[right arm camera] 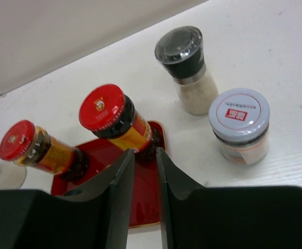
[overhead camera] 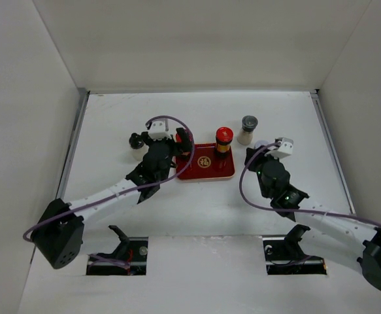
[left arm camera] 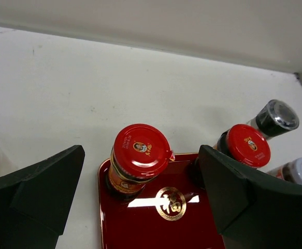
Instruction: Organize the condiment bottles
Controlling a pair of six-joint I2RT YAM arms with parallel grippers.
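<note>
Standing wide apart, the left gripper (left arm camera: 141, 154) fingers (left arm camera: 37, 192) sit on both sides of a red-capped bottle (left arm camera: 140, 148) on the red tray (left arm camera: 132, 228), not touching it. The right gripper (right arm camera: 144, 153) fingers are almost together, holding nothing, near the other red-capped bottle (right arm camera: 106, 111).

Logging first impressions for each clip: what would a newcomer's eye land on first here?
The red tray with its gold emblem sits mid-table. On it stand a red-capped bottle, between the wide-open fingers of the left gripper, and a second red-capped bottle towards the tray's right end. Right of the tray, on the table, stand a grey-capped grinder and a short pale-capped jar.
</note>
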